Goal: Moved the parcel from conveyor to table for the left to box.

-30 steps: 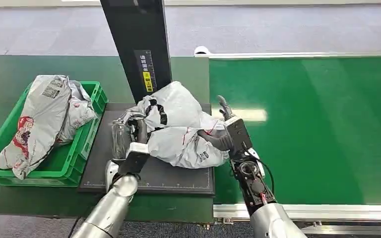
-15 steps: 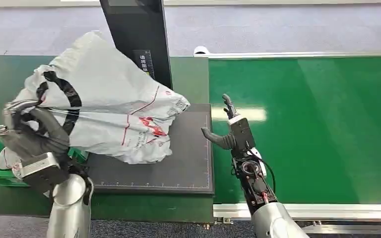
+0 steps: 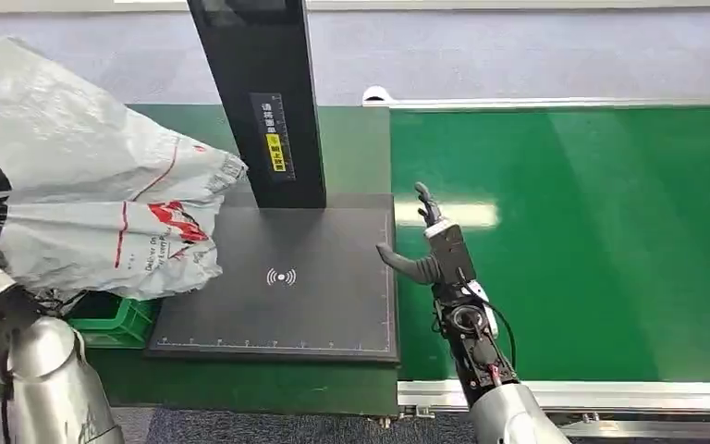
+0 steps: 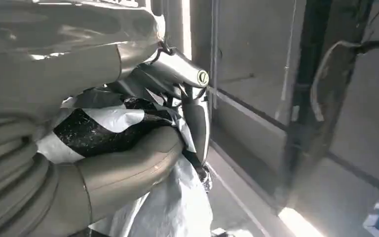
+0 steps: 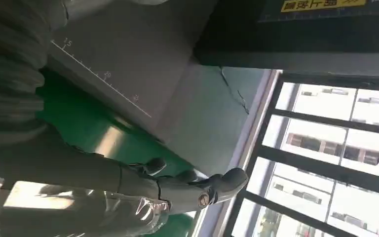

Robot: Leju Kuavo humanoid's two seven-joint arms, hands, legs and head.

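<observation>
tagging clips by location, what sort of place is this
Probably a parcel sorting or logistics station. A green conveyor belt runs beside a dark scanning pad with a black scanner post, and the left hand lifts a grey plastic mailer parcel over a green crate.

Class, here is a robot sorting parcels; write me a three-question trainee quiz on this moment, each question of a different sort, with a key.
1. True or false: the right hand holds the parcel.
2. Which hand grips the parcel? A) left hand B) right hand C) neither
3. Fill in: the black mat bears a white ____ symbol.

Key: 1 false, its fingers are spread and empty by the conveyor; 2 A; 3 wireless.
</observation>
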